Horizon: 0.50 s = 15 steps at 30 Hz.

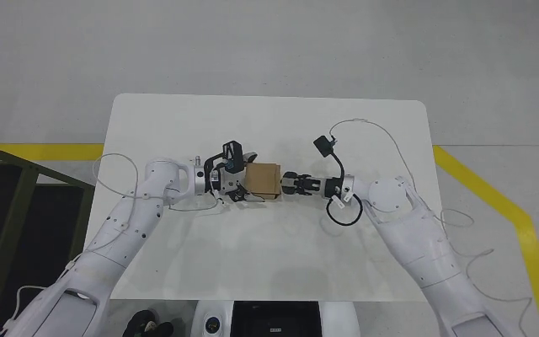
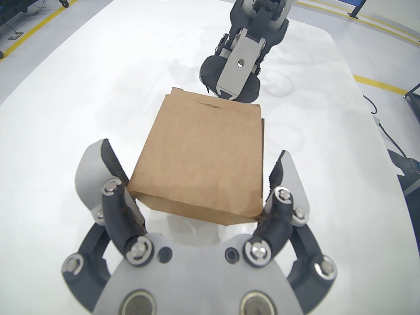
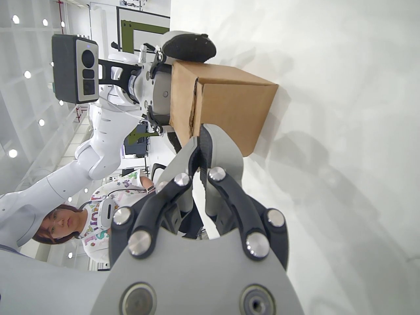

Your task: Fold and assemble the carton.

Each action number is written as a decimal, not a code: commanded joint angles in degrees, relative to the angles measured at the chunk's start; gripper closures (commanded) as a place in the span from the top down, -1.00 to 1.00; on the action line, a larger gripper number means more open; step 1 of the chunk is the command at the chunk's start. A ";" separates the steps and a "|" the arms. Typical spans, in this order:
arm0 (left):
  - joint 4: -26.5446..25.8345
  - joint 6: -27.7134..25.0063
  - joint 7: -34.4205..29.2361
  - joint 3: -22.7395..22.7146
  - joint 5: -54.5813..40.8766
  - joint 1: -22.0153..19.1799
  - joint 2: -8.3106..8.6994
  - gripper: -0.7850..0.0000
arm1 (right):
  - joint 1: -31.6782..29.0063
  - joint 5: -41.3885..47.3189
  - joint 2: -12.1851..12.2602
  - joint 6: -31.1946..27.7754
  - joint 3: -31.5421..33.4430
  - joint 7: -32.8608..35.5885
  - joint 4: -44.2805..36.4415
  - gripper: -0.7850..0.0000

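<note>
Grey metal fingers, two on each hand, carry black textured pads (image 2: pixel 113 165). The left hand (image 2: pixel 194 148) is spread wide and grasps the single carton (image 3: pixel 236 113) by one end, with a finger touching each side corner. The right hand (image 3: pixel 198 144) is clenched, its two fingertips pressed together against the carton's opposite end at the edge of a flap. Whether any cardboard is nipped between them I cannot tell.

The carton is plain brown cardboard, a squat box with flat matte faces and creased edges. There is one small slit in the top panel near the right hand's end. One end flap on that side stands slightly ajar from the body.

The carton sits between the two hands near the middle of the one tabletop (image 1: pixel 278 126), which is white and smooth with rounded corners. Whether the carton's underside lies fully down on it I cannot tell.
</note>
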 commanded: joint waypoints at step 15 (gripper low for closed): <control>0.17 0.00 -0.24 0.01 -0.24 -0.14 -0.13 1.00 | 4.05 1.15 -1.32 -1.56 -3.56 0.29 4.26 -1.00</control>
